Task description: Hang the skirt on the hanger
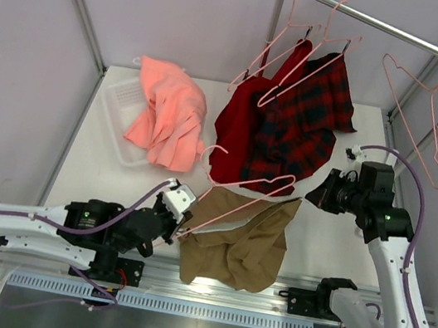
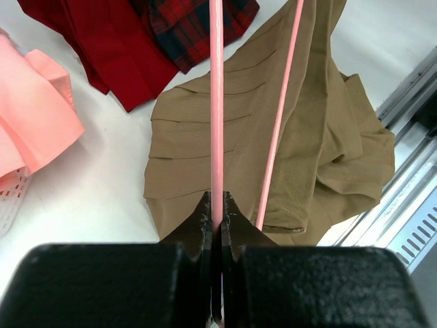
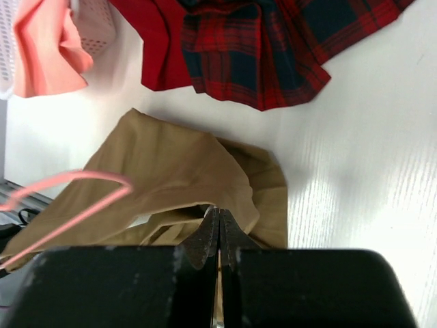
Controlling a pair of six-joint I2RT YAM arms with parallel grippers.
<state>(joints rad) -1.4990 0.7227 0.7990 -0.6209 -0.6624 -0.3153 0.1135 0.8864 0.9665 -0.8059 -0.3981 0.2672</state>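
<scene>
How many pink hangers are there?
4 hangers: two on the rail holding red and plaid garments, one empty at its right, one in the left gripper above the skirt; more possibly hidden.

Khaki and softly pleated, the skirt (image 1: 243,244) lies rumpled at the near edge of the table (image 1: 333,234). One far corner is tented up, pinched in the right gripper (image 3: 218,217). The hanger (image 2: 216,102), thin pink wire, slants above the skirt's left side, its end clamped in the left gripper (image 2: 218,205).

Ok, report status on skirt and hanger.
Left gripper shut on hanger. Right gripper shut on skirt edge. Skirt not yet on hanger, bunched beneath it. Plaid garment close behind.
</scene>
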